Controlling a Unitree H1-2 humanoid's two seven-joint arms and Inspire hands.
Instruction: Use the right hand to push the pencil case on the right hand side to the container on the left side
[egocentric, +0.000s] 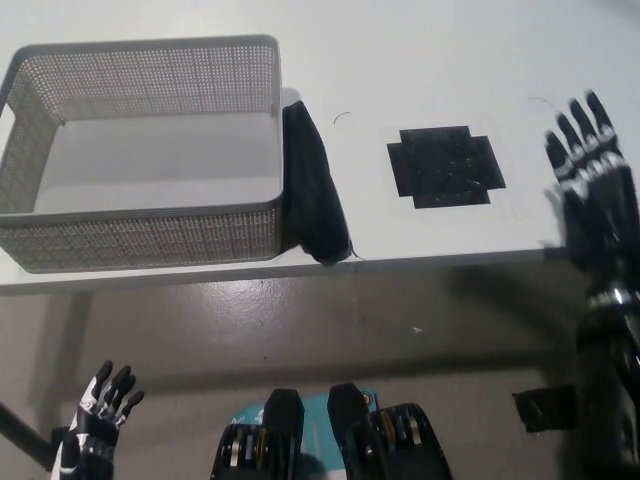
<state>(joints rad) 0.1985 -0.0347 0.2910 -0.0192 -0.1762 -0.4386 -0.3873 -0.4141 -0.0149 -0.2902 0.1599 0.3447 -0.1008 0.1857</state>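
The black pencil case (314, 188) lies on the white counter (420, 60), pressed lengthwise against the right wall of the grey mesh container (140, 235), its near end close to the counter's front edge. To the right of the container, beyond the pencil case, a black cross-shaped patch (445, 166) sits on the counter. Further right, the black right robot hand (592, 185) hangs with fingers spread, holding nothing, while the white left robot hand (100, 412) rests below the container, fingers apart.
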